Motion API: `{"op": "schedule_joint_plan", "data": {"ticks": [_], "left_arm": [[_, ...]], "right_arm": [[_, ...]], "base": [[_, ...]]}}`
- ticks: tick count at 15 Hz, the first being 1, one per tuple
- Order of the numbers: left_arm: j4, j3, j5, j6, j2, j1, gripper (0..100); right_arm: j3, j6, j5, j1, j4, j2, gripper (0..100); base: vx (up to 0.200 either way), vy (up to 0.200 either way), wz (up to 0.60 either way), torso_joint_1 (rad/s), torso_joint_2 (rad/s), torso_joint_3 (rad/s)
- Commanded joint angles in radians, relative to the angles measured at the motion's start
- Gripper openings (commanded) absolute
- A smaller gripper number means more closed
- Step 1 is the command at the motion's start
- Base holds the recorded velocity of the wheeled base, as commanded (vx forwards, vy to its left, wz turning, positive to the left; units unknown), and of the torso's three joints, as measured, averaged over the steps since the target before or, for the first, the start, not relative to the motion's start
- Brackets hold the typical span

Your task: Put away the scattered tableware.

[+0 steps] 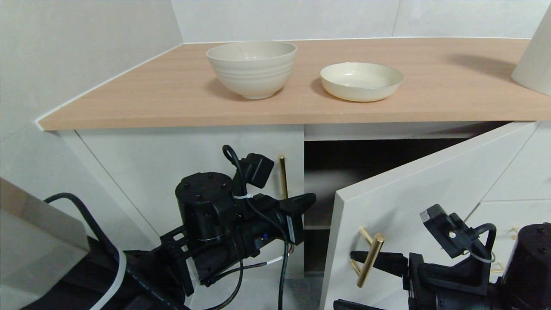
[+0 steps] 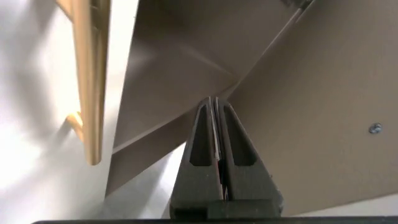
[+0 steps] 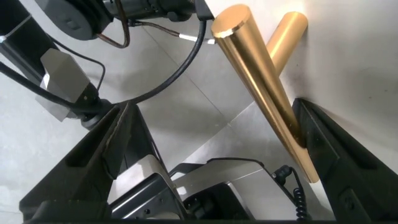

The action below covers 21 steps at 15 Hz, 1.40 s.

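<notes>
The left end effector (image 1: pixel 308 201) is clenched and grasps nothing; its two fingers (image 2: pixel 199 143) lie flat against each other. It hangs in front of the open part of the cabinet (image 1: pixel 344 163), at the edge of the closed door (image 1: pixel 193 150), and the gold bar (image 1: pixel 283 176) of this door stands just beside it, a little above.

The right end effector (image 3: pixel 211 104) is released, with its jaws wide apart. The handle (image 3: pixel 261 87) of the open door (image 1: pixel 413 189) stands between its fingers (image 3: pixel 336 168) and is close against one of them. I cannot tell if they touch. The other finger is well apart from the handle.

The tableware is high above both end effectors, on the bench (image 1: pixel 150 103). The bowl (image 1: pixel 252 69) stands upright, above the left end effector and farther back. The dish (image 1: pixel 360 81) stands near the bowl, apart from it. It is above the cabinet opening, between the two end effectors in the sideways direction, and well above the right one. Both pieces are far from any finger. A white rounded thing (image 1: pixel 536 60) stands on the bench beyond the dish, above the right end effector and to its outer side.
</notes>
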Motion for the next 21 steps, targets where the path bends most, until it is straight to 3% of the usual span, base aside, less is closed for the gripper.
{"op": "schedule_joint_plan", "data": {"ticks": [1,3,5,6,11,15,17,21], "left_arm": [[-0.005,0.007,0.000,-0.001,-0.005,-0.011,0],[-0.057,0.051,-0.068,-0.001,0.001,-0.040,0],[-0.119,0.096,-0.181,-0.002,0.007,-0.048,0],[-0.134,0.105,-0.195,-0.002,0.012,-0.048,0],[-0.179,0.106,-0.200,0.012,0.047,-0.075,0],[-0.329,0.100,-0.197,0.035,0.145,-0.077,0],[-0.329,0.102,-0.198,0.035,0.140,-0.078,0],[-0.329,0.102,-0.198,0.035,0.127,-0.078,0]], "right_arm": [[-0.005,-0.001,-0.006,-0.004,-0.001,-0.004,100],[-0.006,-0.001,-0.006,-0.029,0.002,-0.007,100],[-0.008,-0.001,-0.006,-0.042,0.002,-0.007,100],[-0.009,-0.001,-0.006,-0.045,0.002,-0.008,100],[-0.009,-0.002,-0.006,-0.059,0.002,-0.013,100],[-0.022,-0.002,-0.005,-0.153,0.008,-0.002,100],[-0.037,-0.002,-0.003,-0.222,0.017,0.008,100],[-0.046,-0.027,-0.003,-0.248,0.046,-0.031,100]], "base": [[0.000,0.000,0.00,0.000,0.00,0.000],[0.000,0.000,0.00,0.000,0.00,0.000],[0.000,0.000,0.00,0.000,0.00,0.000],[0.000,0.000,0.00,0.000,0.00,0.000],[0.000,0.000,0.00,0.000,0.00,0.000],[0.000,0.000,0.00,0.000,0.00,0.000],[0.000,0.000,0.00,0.000,0.00,0.000],[0.000,0.000,0.00,0.000,0.00,0.000]]}}
